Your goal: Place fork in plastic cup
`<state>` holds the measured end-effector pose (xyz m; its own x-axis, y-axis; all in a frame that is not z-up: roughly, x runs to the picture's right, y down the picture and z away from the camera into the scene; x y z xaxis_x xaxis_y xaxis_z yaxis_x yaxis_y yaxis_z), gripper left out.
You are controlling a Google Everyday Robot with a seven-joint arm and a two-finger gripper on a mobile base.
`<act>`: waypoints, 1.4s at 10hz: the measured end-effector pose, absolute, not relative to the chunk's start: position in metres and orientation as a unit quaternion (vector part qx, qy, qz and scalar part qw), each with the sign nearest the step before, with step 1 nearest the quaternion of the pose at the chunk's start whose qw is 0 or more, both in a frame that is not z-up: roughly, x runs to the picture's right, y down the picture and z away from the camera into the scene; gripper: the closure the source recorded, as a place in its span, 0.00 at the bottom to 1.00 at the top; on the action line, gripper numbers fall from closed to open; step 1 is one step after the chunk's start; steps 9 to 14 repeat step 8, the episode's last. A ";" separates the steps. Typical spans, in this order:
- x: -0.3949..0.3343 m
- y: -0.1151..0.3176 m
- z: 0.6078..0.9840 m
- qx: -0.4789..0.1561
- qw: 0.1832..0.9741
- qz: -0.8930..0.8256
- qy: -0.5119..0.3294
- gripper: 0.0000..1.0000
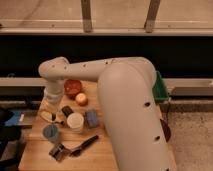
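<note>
My one camera looks down from high behind my arm point(125, 100), facing the wooden table point(100, 160); my gripper point(51, 100) hangs at far left.

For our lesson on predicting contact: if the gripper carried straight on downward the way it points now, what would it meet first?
The gripper hangs at the table's left part, pointing down. It would probably first meet the blue cup just below it; depth is unclear.

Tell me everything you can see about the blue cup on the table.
The blue cup is small, round and looks like plastic. It stands upright with its mouth open, near the front left of the wooden table. The wider white cup stands just to its right, and a black-handled utensil lies in front of it. The gripper is above it, not touching it. Its inside cannot be made out.
</note>
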<state>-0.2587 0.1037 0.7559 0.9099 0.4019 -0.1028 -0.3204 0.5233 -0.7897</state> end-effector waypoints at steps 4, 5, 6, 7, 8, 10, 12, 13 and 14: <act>-0.257 0.100 0.753 -0.438 0.874 0.205 -0.050 0.20; -0.257 0.098 0.750 -0.434 0.876 0.204 -0.053 0.20; -0.258 0.095 0.747 -0.431 0.877 0.203 -0.056 0.20; -0.257 0.093 0.745 -0.428 0.878 0.204 -0.059 0.20; -0.256 0.093 0.746 -0.428 0.878 0.206 -0.059 0.20; -0.256 0.093 0.746 -0.428 0.878 0.206 -0.059 0.20; -0.256 0.093 0.746 -0.428 0.878 0.206 -0.059 0.20; -0.256 0.093 0.746 -0.428 0.878 0.206 -0.059 0.20; -0.256 0.093 0.746 -0.428 0.878 0.206 -0.059 0.20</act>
